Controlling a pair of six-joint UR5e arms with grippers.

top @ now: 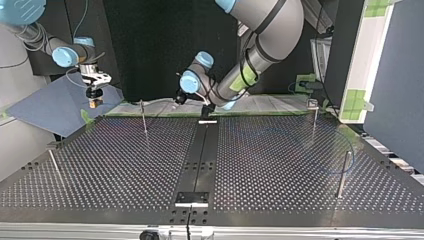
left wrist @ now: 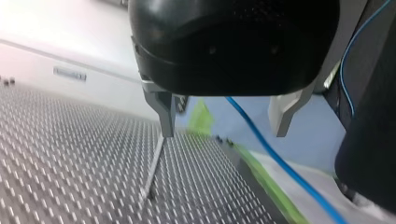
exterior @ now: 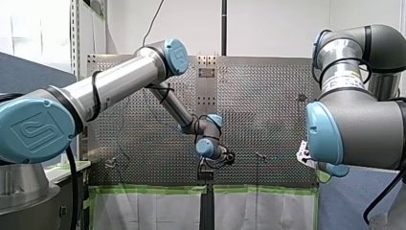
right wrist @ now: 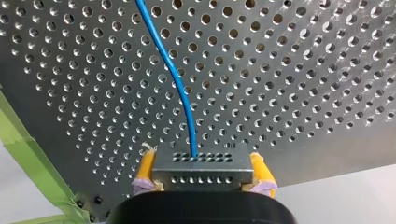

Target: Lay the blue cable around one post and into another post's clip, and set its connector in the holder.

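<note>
Cable [right wrist: 180,88] ends in the connector [right wrist: 201,170], which my right gripper [right wrist: 201,173] clamps between its yellow pads [right wrist: 146,170]. In the top view this is well left of the black strip [top: 202,150] and past the far edge of the table [top: 125,165]. I judge the grip is there to control that end before seating it. At the strip's far end my left gripper [left wrist: 224,128] hangs with its fingers spread and the cable passing loose between them, probably so it can guide the run. Right of the strip a faint blue loop lies near a post [top: 343,172]; I cannot tell whether it goes around it.
</note>
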